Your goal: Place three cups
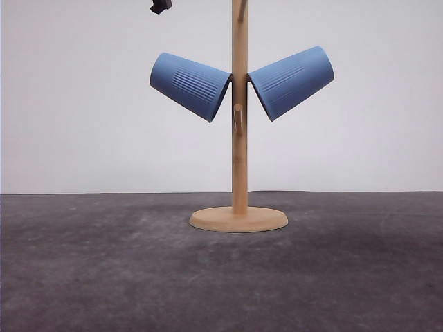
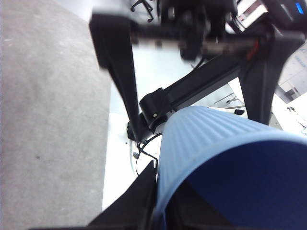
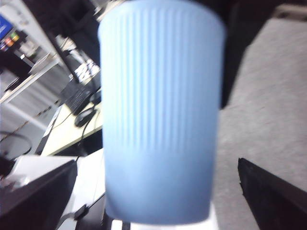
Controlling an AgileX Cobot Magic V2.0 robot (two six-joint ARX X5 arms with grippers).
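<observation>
Third cup (image 2: 211, 143) sits closest to the lens in the left wrist view, with its mouth toward the camera and its ribbed wall running away from it. The left gripper (image 2: 163, 215) appears clamped on it: one finger (image 2: 136, 201) lies against the wall, and the other is inside the cup's mouth. In the front view, the left cup (image 1: 189, 85) and right cup (image 1: 292, 81) hang tilted on either side of the stand (image 1: 239, 166), mouths toward the pole and bases up and outward. The front peg (image 1: 237, 119) is bare. The right wrist view shows a blurred cup, the third one, between the fingers of the right gripper (image 3: 156, 201), which are spread wide and clear of it; it holds nothing. Judgement: two cups are placed and the third is in hand. The next move calls for the right gripper to take the cup from the left one, then bring the mouth over the front peg at the peg's tilt, without knocking the hung cups or shifting the stand on the table (image 1: 104, 277).
</observation>
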